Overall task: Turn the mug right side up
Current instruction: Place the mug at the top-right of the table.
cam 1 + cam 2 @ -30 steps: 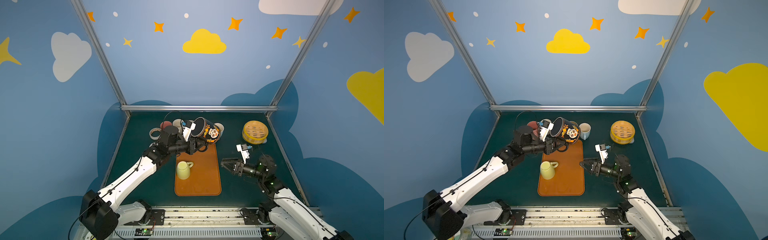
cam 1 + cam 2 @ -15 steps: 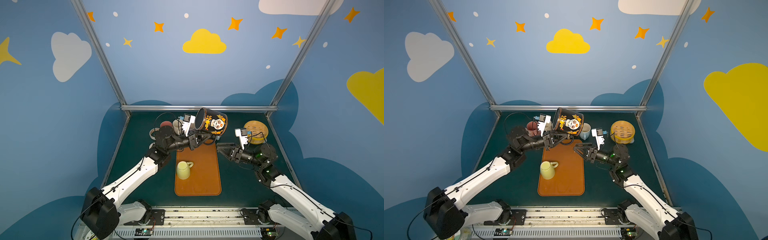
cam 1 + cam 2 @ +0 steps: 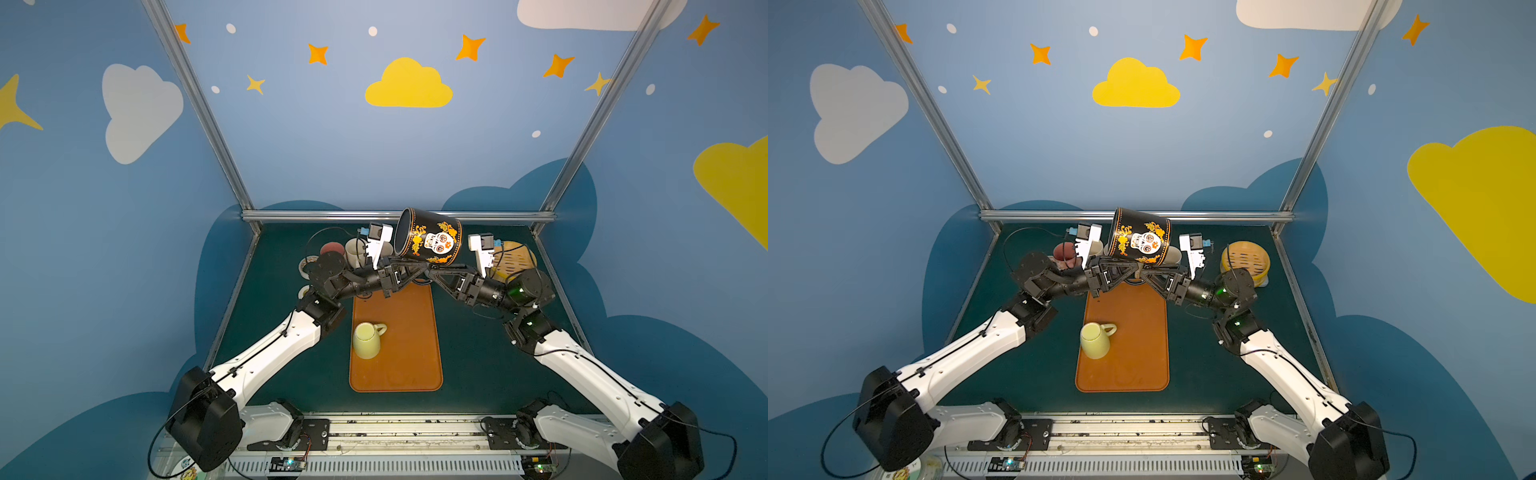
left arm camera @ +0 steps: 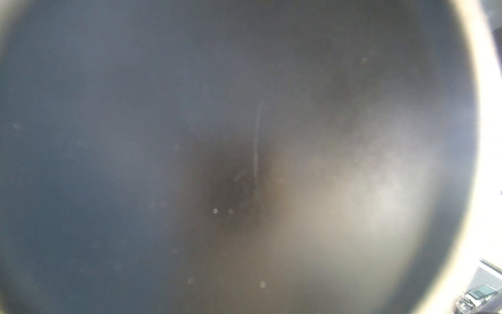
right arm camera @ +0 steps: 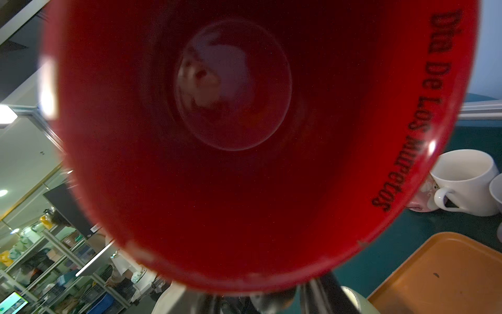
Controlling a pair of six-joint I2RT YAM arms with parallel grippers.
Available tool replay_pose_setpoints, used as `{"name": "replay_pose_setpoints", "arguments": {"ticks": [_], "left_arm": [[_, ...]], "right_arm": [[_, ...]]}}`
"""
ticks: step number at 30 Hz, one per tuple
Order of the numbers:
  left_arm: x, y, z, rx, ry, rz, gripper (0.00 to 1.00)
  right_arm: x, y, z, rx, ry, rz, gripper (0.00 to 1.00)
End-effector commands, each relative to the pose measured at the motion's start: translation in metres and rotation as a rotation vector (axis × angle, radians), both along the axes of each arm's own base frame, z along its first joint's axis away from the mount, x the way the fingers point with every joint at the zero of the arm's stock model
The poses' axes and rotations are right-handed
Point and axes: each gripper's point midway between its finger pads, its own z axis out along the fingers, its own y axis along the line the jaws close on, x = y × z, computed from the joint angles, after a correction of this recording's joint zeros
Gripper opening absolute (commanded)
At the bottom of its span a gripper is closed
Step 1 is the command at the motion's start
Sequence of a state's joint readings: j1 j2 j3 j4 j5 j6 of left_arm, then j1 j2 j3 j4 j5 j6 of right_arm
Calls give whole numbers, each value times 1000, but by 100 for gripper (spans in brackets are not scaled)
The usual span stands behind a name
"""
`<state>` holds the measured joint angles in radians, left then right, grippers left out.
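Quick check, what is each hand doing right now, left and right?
Left hand: closed, holding the black skull mug aloft.
Right hand: at the mug's open side; whether it is open or gripping cannot be told.

Work cell enclosure and surroundings
In both top views, three blue walls close in the cell: the back wall [image 3: 332, 145] carries a yellow cloud [image 3: 409, 85] and orange stars [image 3: 318, 53], the left wall a white cloud [image 3: 139, 110], and the right wall a yellow cloud patch [image 3: 735, 187]. Two slanted aluminium posts [image 3: 195, 104] meet a horizontal crossbar [image 3: 332, 216] at the rear edge of the dark green floor surface [image 3: 478, 353]. The right wrist view shows the room outside: metal shelving [image 5: 54, 258], a lit ceiling panel [image 5: 6, 115] and a screen [image 5: 12, 304].
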<state>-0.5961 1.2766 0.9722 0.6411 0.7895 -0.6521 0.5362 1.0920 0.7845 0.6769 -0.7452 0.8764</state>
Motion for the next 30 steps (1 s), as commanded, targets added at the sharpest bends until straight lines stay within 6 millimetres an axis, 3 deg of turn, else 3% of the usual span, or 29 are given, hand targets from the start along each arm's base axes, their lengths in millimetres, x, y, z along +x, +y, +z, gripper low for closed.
{"name": "replay_pose_setpoints", "arguments": {"ticks": [1,7,16,21,27,30], "left_arm": [[-25,9,66,-134,-234,-28,4],[-23,3,61,-138,-227,-42,4],[-16,-15,41,-149,-162,-82,4],[-13,-23,31,-145,-135,-92,4],[-10,-25,27,-132,-128,-88,4],[-6,-26,21,-112,-114,-77,10]], "right_arm": [[-5,-3,38,77,-103,0,35],[-1,-2,47,102,-124,-7,20],[2,-2,54,136,-147,-11,17],[1,-5,57,142,-169,-27,0],[0,-7,56,139,-181,-37,0],[0,-8,54,135,-181,-48,0]]}}
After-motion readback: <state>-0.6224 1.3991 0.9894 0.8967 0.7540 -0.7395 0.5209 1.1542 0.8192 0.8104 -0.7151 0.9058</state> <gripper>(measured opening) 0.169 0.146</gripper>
